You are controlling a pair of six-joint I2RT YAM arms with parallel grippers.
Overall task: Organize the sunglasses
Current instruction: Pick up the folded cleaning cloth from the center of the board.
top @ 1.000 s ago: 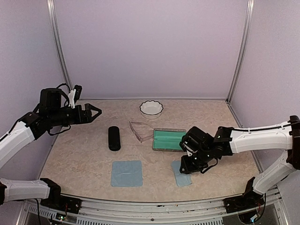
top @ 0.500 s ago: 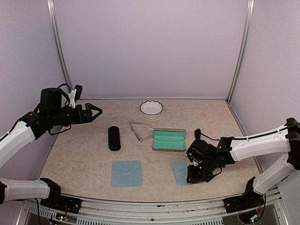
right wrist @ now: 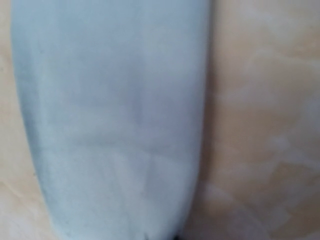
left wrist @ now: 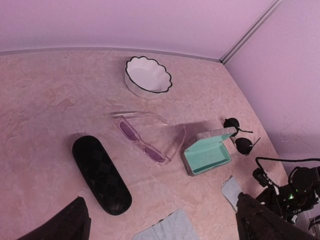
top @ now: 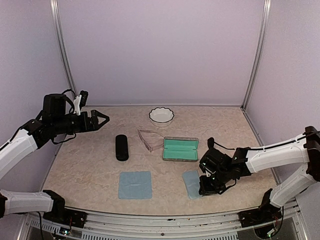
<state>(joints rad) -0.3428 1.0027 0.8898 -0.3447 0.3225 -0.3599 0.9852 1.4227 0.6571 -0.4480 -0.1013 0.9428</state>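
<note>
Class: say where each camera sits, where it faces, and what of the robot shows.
Top external: above and behind, facing down at the table; left arm, right arm show.
Left wrist: raised at left, looking right across the teal case; own jaws at bottom corners.
Right wrist: straight down, close on the blue cloth; no robot clearly visible.
Top and left wrist share the case.

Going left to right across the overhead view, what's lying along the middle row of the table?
Black case → pale pinkish glasses → open teal-lined case.
</note>
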